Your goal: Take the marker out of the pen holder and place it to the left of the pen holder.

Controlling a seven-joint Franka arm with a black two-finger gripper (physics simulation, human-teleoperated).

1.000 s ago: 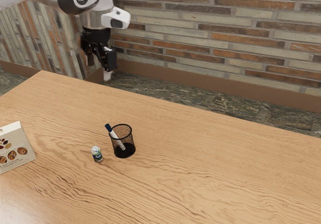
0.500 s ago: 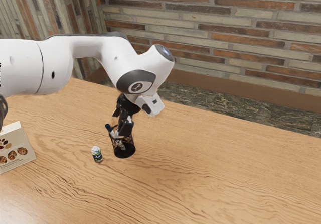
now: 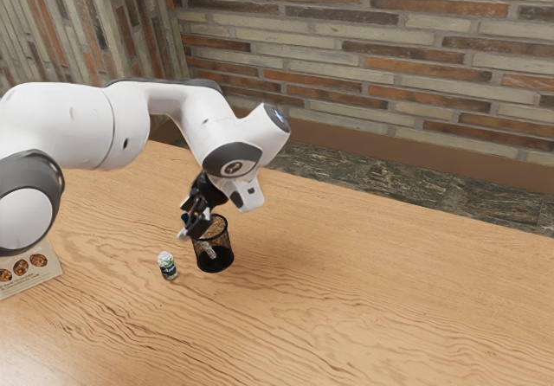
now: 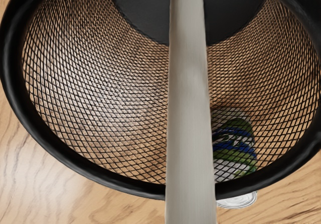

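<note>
Wood-grain tabletop point(image 3: 363, 308): marker point(image 4: 188, 93) leans in mesh pen holder point(image 4: 100, 113). Gripper point(image 3: 185, 224) probably at cap; cannot tell whether pinching. Withdraw along slant.

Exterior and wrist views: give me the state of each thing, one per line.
Marker: leaning, lower end inside the pen holder.
Pen holder: upright, open-topped.
Can: upright, outside the pen holder.
Printed pack: on the table, partly hidden by the arm.
Tool: at the marker's upper end; grip unclear.

A wooden table point(image 3: 346, 299) bears a pen holder point(image 3: 229, 241), can point(image 3: 167, 266) and printed item point(image 3: 33, 269).
</note>
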